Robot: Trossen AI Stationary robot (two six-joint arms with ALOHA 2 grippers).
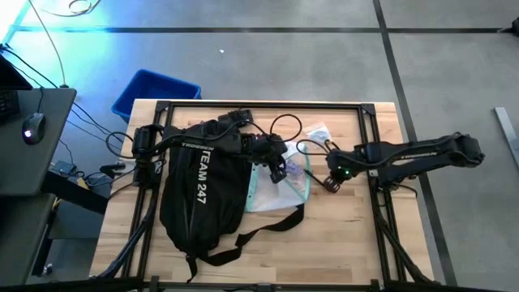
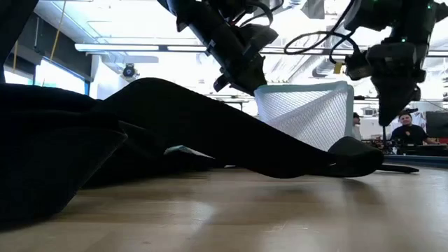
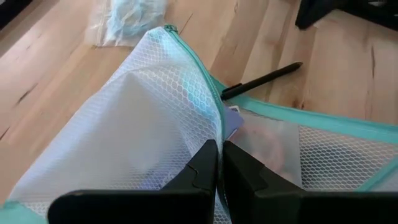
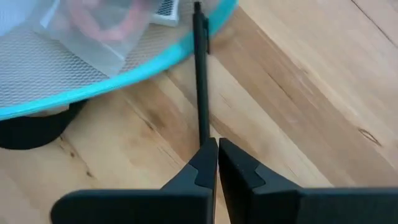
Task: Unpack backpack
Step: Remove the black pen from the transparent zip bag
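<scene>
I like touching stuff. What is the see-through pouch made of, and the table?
The pouch looks like soft white mesh fabric, netted with tiny holes, and has a teal zipper edge. The table looks like pale wood with a smooth finish: grain lines and plank seams show.

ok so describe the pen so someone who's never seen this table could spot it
Start from the black backpack on the wooden table. To its right lies a white mesh pouch with teal trim. The pen is the thin black stick at the pouch's edge, near the right gripper.
</scene>
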